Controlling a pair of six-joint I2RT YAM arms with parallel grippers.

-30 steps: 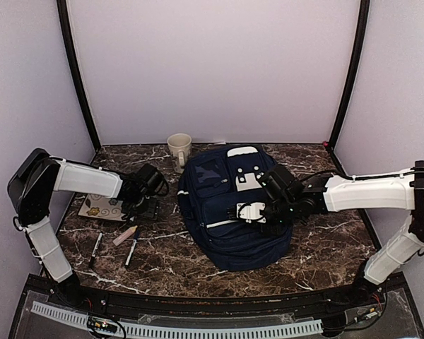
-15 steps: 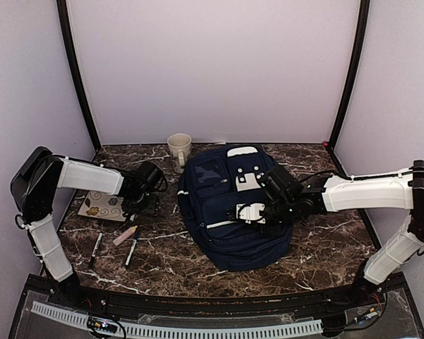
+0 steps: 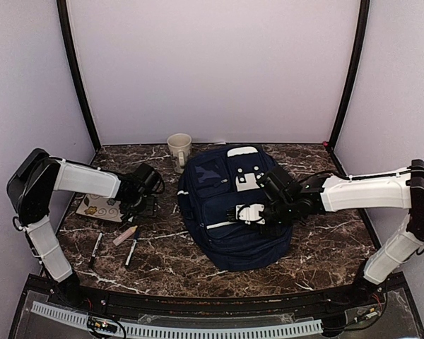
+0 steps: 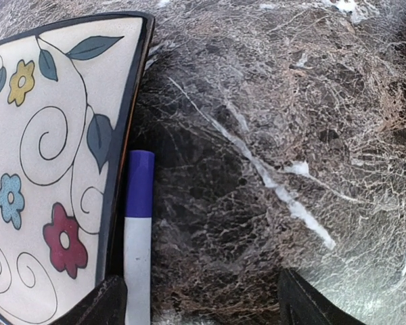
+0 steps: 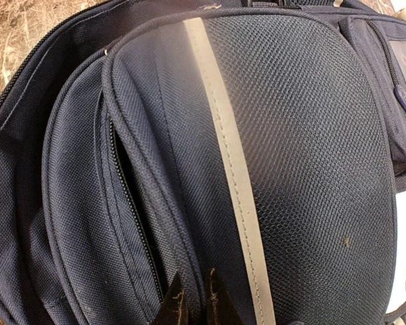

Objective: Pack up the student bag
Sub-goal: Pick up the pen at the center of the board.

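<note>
The student bag lay flat on the marble desk in the centre of the top view, its white handle patch toward the back wall and its white front patch facing up.

The right gripper rested on the bag's middle, just below that front patch. In the right wrist view its jaws were closed, the two dark tips almost touching at the bottom edge of the frame. They sat beside the zip line of a front pocket, left of the pale stripe that crosses the mesh panel of the bag. Whether they had pinched fabric or a zip pull could not be told.

The left gripper hung low over the desk left of the bag, apart from it. Its jaws were spread wide with a marker and bare marble between them.

- A white marker with a blue cap lay just inside the left finger, along the black edge of a flowered panel.
- In the top view that panel sat at the left.
- Below it were a beige stick and two dark pens.
- A cream mug stood at the back, just left of the bag.
</note>
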